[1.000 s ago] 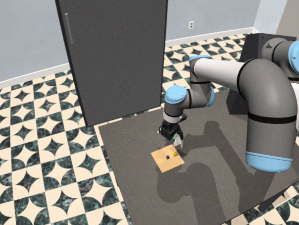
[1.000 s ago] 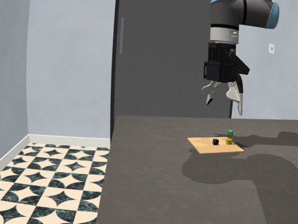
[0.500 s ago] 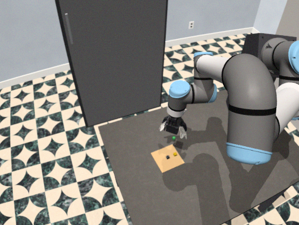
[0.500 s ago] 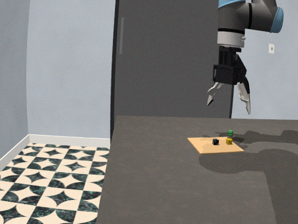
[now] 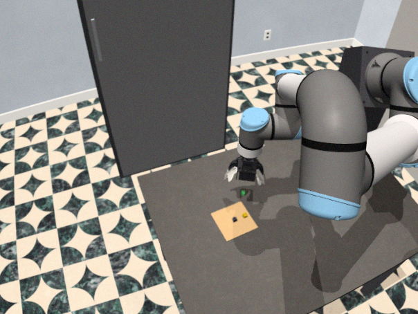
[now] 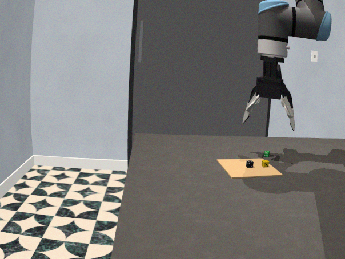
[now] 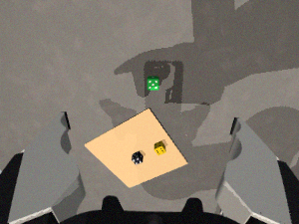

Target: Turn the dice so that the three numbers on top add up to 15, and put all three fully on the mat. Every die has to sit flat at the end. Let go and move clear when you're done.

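A small tan mat (image 5: 234, 223) (image 6: 249, 168) (image 7: 136, 147) lies on the dark grey table. A black die (image 5: 234, 219) (image 6: 249, 164) (image 7: 138, 157) and a yellow die (image 5: 244, 215) (image 6: 265, 163) (image 7: 159, 147) sit flat on the mat, side by side and apart. A green die (image 5: 243, 192) (image 6: 266, 153) (image 7: 152, 84) sits on the table just beyond the mat's far corner, off the mat, in the gripper's shadow. My gripper (image 5: 244, 178) (image 6: 268, 120) is open and empty, high above the green die, pointing down. The green die's top shows several white pips in the wrist view.
A tall dark cabinet (image 5: 159, 79) (image 6: 197, 68) stands behind the table's far edge. The arm's big elbow (image 5: 329, 145) hangs over the table's right part. The table's left edge (image 6: 125, 197) drops to the checkered floor.
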